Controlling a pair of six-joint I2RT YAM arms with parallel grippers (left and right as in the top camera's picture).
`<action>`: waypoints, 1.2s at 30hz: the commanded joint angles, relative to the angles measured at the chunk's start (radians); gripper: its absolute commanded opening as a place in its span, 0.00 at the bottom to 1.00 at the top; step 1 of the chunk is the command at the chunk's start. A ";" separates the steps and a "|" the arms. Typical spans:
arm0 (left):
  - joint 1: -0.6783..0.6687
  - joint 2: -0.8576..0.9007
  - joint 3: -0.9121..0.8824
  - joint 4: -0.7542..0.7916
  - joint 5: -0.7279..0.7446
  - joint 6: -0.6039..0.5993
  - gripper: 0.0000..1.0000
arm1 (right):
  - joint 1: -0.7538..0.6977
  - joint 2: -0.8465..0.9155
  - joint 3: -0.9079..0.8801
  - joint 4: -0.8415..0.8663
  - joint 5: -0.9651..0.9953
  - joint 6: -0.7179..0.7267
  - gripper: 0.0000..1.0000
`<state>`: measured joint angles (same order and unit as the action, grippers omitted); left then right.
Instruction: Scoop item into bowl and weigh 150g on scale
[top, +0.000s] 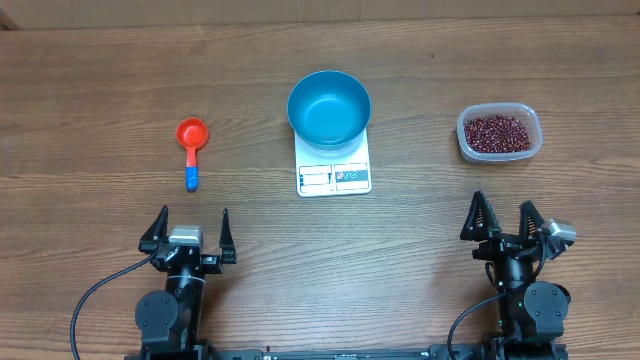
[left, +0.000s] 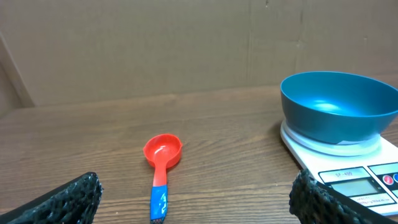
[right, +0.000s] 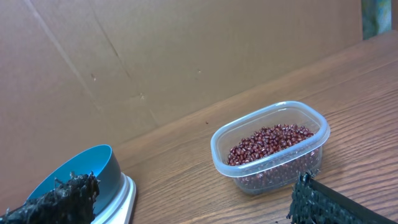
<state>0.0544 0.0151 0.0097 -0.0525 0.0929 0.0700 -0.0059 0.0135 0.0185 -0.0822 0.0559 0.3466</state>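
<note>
Both the left pincer (top: 193, 217) and right pincer (top: 502, 206) are gaping empty. I reckon the left is needing a square grip across the scoop (top: 190, 150), at its blue handle.

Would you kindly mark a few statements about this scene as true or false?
1. The bowl sits on the scale. True.
2. The beans are in the bowl. False: they are in the clear tub; the bowl is empty.
3. The left gripper holds the scoop. False: it is open, and the scoop lies on the table.
4. The right gripper is open. True.
</note>
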 joint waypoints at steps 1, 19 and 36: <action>0.008 -0.010 -0.005 0.016 -0.014 0.008 1.00 | 0.006 -0.011 -0.011 0.004 0.003 -0.004 1.00; 0.008 0.102 0.136 0.047 0.082 -0.003 1.00 | 0.006 -0.011 -0.011 0.004 0.003 -0.004 1.00; 0.008 0.643 0.636 -0.211 0.171 0.006 1.00 | 0.006 -0.011 -0.011 0.004 0.003 -0.004 1.00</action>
<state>0.0544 0.5919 0.5457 -0.2287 0.2363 0.0700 -0.0059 0.0135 0.0185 -0.0826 0.0559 0.3466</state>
